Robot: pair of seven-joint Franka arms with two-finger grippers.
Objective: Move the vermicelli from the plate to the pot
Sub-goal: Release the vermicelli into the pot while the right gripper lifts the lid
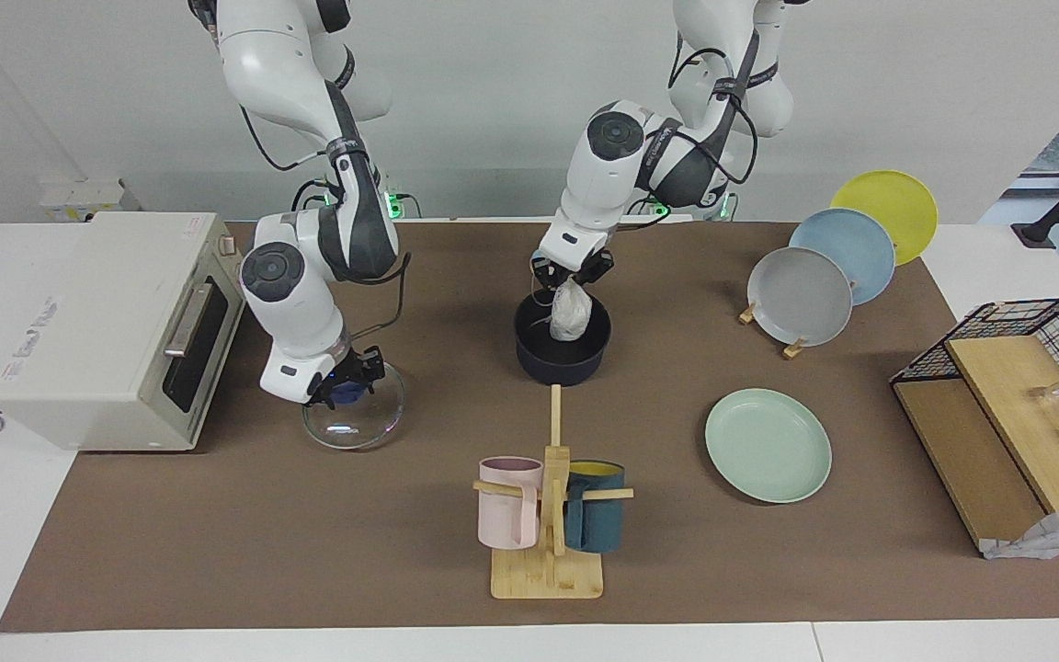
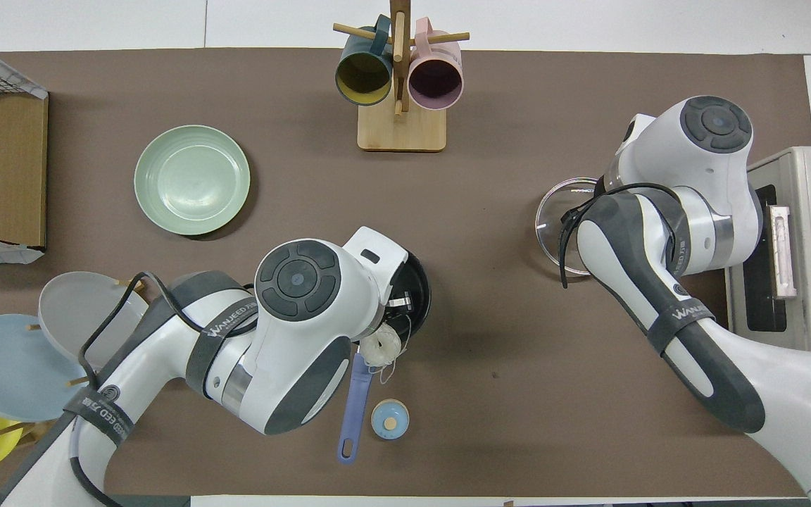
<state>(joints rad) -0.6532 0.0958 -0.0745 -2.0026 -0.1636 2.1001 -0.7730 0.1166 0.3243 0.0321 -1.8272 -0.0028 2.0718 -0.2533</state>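
Vermicelli (image 1: 572, 312) hangs from our left gripper (image 1: 572, 273), closed on its top, low over the pot (image 1: 562, 348) at mid table. The plate (image 1: 768, 445) is bare. We judge the drop step: next we lower and open. Our right gripper (image 1: 343, 383) is closed on the lid (image 1: 352, 422)

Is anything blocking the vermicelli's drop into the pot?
Nothing visible. The left gripper holds the vermicelli over the open pot; its glass lid is off, under the right gripper.
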